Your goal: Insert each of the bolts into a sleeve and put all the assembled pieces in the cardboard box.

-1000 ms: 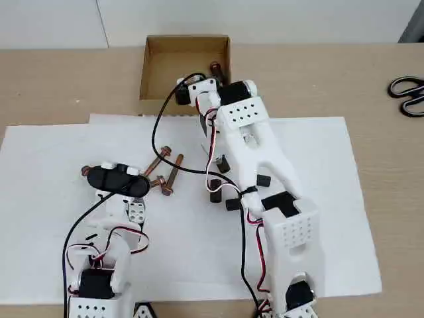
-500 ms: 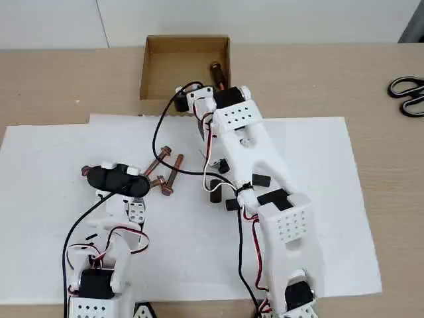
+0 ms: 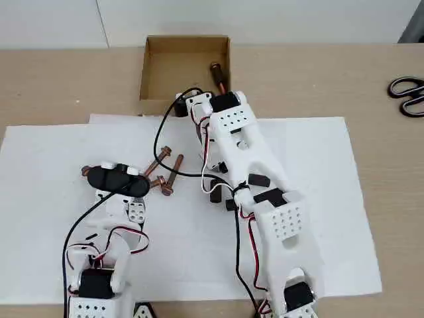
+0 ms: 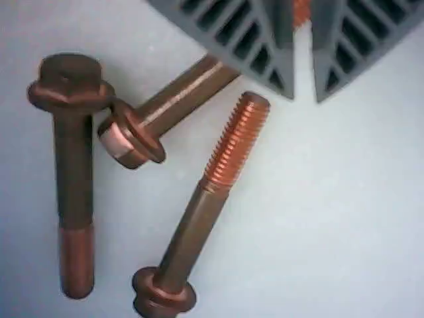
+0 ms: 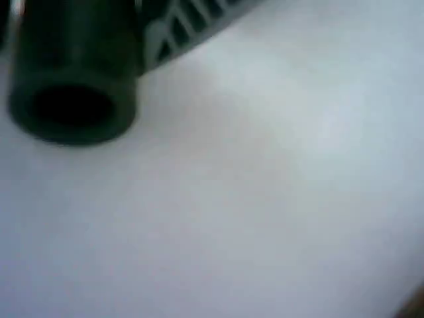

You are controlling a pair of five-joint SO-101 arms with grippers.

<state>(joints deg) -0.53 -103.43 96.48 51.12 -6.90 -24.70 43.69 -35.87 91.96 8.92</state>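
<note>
The left gripper [image 4: 305, 96] clamps one bolt [image 4: 301, 8]; we count three bolts [image 4: 218, 179] loose.
One sleeve [image 5: 73, 86] by the right gripper [image 3: 189, 104], grip unclear to us.

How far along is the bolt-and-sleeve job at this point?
Done: one bolt lies in the cardboard box; whether sleeved is unclear. In hand: the left tool clamps a second bolt. To do: three loose bolts and several sleeves on the paper.
</note>
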